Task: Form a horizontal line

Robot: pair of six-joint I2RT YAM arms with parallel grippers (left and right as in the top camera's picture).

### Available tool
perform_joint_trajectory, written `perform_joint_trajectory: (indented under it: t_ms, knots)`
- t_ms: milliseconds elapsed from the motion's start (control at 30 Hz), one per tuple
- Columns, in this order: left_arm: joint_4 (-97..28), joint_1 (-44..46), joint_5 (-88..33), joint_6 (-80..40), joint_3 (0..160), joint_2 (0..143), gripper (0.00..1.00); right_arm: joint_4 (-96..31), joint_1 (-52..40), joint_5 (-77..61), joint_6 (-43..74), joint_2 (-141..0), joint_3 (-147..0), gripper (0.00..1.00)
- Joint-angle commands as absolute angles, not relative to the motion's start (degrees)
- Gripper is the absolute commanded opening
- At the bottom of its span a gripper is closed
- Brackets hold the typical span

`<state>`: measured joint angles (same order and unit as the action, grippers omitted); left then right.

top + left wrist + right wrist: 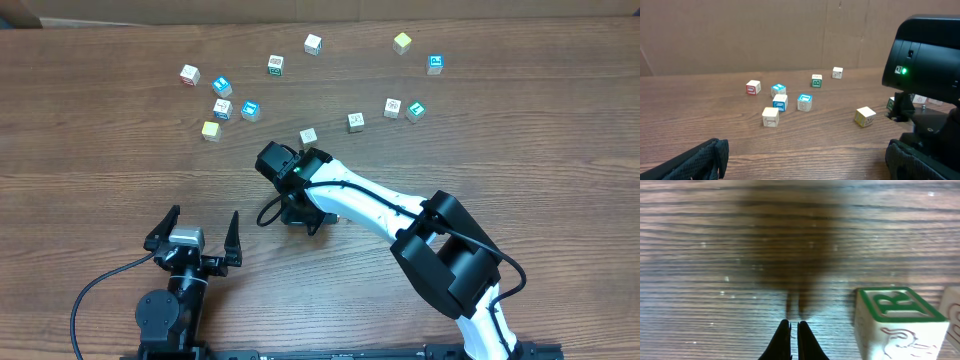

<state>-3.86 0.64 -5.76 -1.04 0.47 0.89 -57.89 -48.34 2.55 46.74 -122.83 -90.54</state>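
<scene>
Two cubes stand side by side, about touching, by my right gripper; the other small cubes lie scattered and apart on the far half of the table. A loose group lies at the left: a pale yellow cube (210, 130), a blue-marked white cube (222, 108) and a blue cube (250, 110). My right gripper (300, 216) (794, 326) is shut and empty, pointing down just above the wood mid-table. A green-lettered white cube (900, 322) stands just to its right, apart from the fingers. My left gripper (195, 236) (805, 160) is open and empty near the front edge.
More cubes lie along the back: white (313, 43), yellow (402, 42), blue (435, 64), green (276, 65). Others lie near the right arm (380, 210): (308, 135), (355, 122), (392, 106). The right arm blocks the right side of the left wrist view (925, 75).
</scene>
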Motion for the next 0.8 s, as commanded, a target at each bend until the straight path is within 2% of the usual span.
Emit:
perform_joint_trajectory:
  t_ms: [0,767]
  knots:
    - [-4.0,0.2,-5.5,0.3,0.3,0.3,1.00,-59.2,-47.0,4.4,48.4,-121.5,-90.0,0.04]
    - [-4.0,0.3,-5.5,0.3,0.3,0.3,1.00,-62.0,-44.7,4.4,47.5,-121.5,-90.0,0.04]
